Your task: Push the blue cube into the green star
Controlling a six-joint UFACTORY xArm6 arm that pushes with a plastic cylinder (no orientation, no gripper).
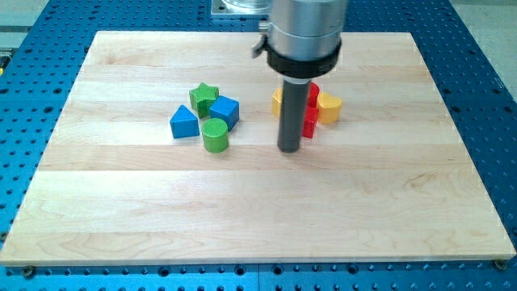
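The blue cube (225, 111) sits left of the board's centre, touching the green star (203, 97) at its upper left. A green cylinder (215, 135) stands just below the cube, and a blue triangular block (184, 123) lies to the cube's left. My tip (289, 149) rests on the board to the right of the cube and cylinder, about a block's width or more away from them.
A red block (311, 113), a yellow block (328, 107) and another yellow block (277, 100) cluster behind my rod, partly hidden by it. The wooden board (258, 210) lies on a blue perforated table (493, 97).
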